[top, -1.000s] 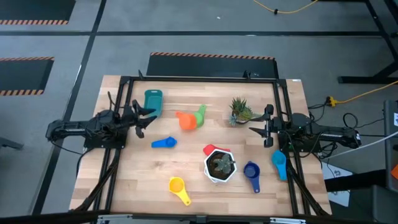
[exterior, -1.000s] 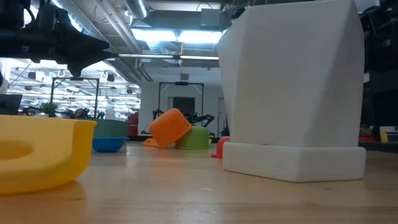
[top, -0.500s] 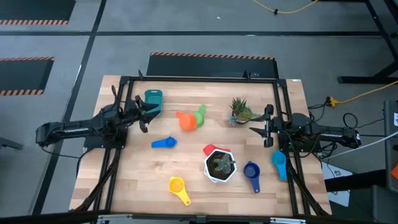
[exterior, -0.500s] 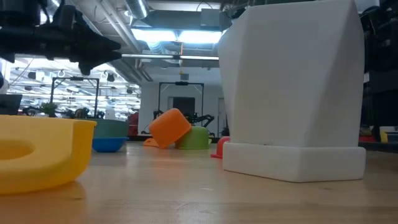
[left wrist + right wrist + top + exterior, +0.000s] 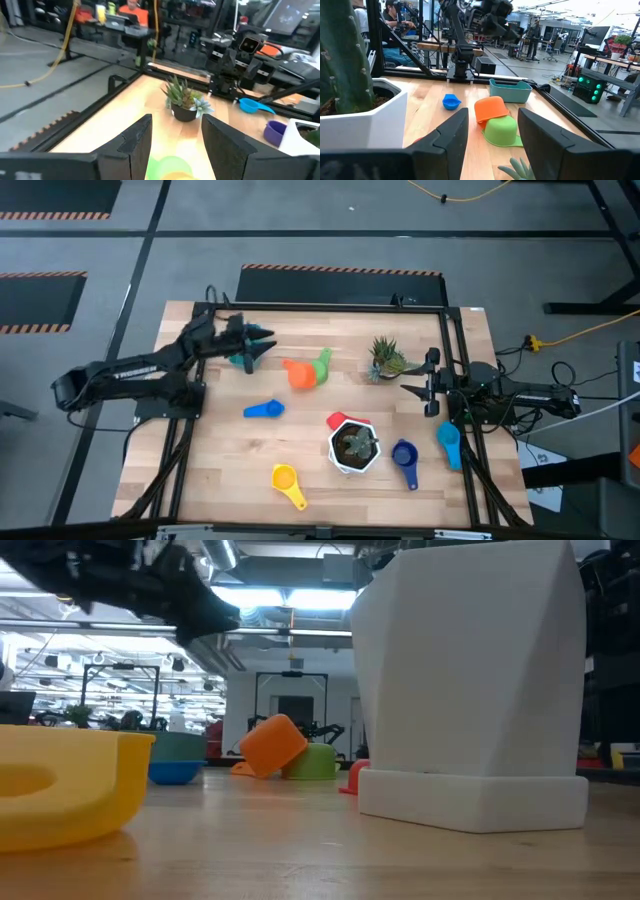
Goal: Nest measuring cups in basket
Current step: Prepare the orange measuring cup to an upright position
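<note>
- We find the left gripper (image 5: 262,340) raised above the table at the far left, just over the basket (image 5: 240,358), which it largely covers in the high view. Jaws stand parted at a middling gap and carry nothing; the left wrist view shows bare air between the fingers (image 5: 134,145).
- The orange cup (image 5: 299,373) lies tipped against the green cup (image 5: 322,364), the two touching, at about 4 o'clock from the left gripper and near it.
- The pair's long axis runs roughly 8 to 2 o'clock across the table, orange end toward the left arm.
- The left arm is plainly the nearer; we judge the coming move to be a raised swing toward the back edge of the table.
- The right gripper (image 5: 408,390) waits at the right edge, parted about as far and empty, beside the small succulent (image 5: 384,359).
- Other cups lie scattered, none in the basket: light blue cup (image 5: 264,409), yellow cup (image 5: 287,482), red cup (image 5: 340,421) against the white pot (image 5: 353,448), dark blue cup (image 5: 404,456).
</note>
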`<state>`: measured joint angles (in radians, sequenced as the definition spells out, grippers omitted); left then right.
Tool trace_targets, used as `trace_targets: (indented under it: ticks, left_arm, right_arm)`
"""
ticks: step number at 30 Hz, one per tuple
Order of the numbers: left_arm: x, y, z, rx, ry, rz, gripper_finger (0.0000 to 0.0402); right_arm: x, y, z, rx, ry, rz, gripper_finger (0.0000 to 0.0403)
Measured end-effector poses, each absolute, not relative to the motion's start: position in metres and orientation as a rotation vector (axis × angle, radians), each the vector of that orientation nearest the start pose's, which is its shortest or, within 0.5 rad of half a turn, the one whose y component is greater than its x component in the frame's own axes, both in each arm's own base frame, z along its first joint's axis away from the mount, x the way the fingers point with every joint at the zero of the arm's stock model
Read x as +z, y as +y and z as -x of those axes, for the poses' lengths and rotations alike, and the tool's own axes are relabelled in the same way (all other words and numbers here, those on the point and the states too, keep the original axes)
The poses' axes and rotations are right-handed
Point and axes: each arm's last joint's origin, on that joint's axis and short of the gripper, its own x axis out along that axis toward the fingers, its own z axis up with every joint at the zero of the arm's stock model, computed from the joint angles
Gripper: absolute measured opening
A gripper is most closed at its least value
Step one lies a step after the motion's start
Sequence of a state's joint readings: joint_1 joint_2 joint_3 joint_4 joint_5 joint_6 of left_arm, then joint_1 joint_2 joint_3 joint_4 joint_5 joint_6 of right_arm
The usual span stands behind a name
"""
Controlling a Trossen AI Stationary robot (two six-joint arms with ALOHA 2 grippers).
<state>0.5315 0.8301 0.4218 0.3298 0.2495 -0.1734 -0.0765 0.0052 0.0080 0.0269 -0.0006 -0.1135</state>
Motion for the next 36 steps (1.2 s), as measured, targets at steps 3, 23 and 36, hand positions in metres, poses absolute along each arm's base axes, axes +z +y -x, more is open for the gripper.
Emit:
trace_targets:
  ticks: [3,23,36]
  left_arm:
    - [0.256,0.104,-0.176,0.242,0.074,0.220,0.0165]
    - [0.238,0.227,-0.214,0.169,0.214,0.406,0.0165]
    - [0.170,0.245,-0.213,0.191,0.450,0.522,0.0165]
  right_arm:
    - [0.168,-0.007,-0.097,-0.077,-0.025,0.115,0.0177]
    - [0.168,-0.007,-0.097,-0.077,-0.024,0.115,0.0177]
    - [0.168,-0.007,-0.097,-0.077,-0.025,0.115,0.0177]
